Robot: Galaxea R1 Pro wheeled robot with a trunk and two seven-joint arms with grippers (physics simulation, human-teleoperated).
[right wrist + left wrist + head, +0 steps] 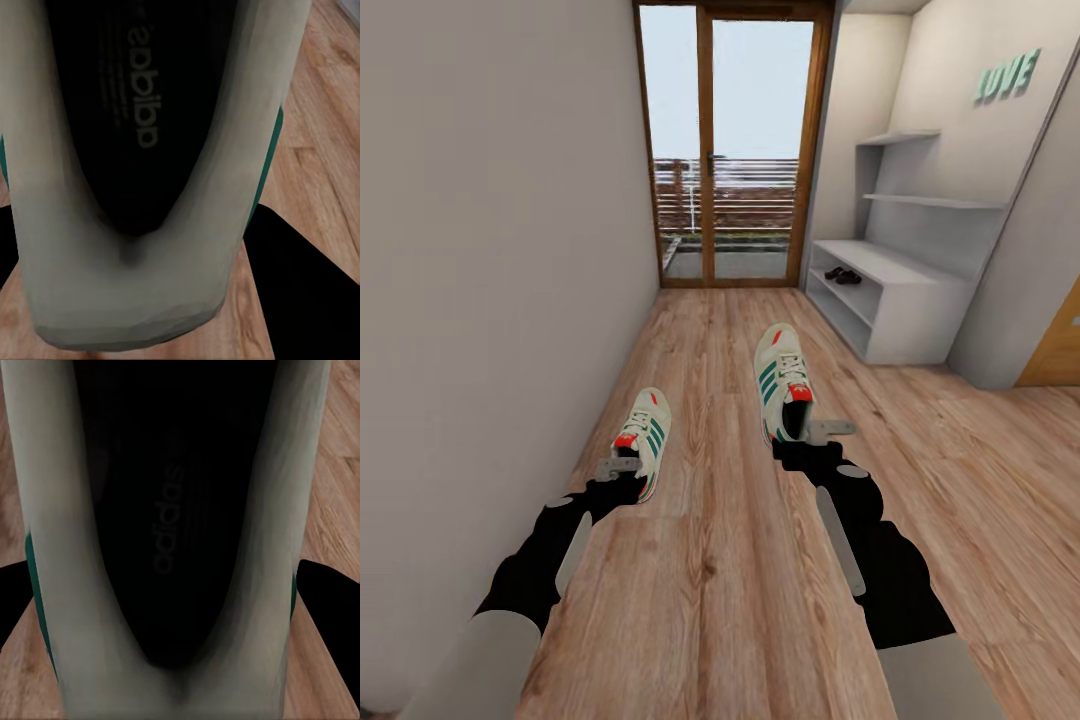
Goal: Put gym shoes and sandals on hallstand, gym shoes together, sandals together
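Carry step: left gripper [622, 478] and right gripper [800, 440] each clamp a gym shoe's heel, left shoe [644, 438], right shoe [783, 379], above corridor floor [720, 590]. Hallstand [905, 300] ahead-right, sandals [842, 275] already shelved. Next: drive closer, set shoes adjacent

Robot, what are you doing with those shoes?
The robot is carrying a gym shoe in each arm along the corridor. The left gripper is closed on the heel of one sneaker, and the right gripper holds the heel of the other sneaker. Ahead on the right stands the hallstand, with two dark sandals already on its lower shelf. Both sneakers are not yet on the rack.
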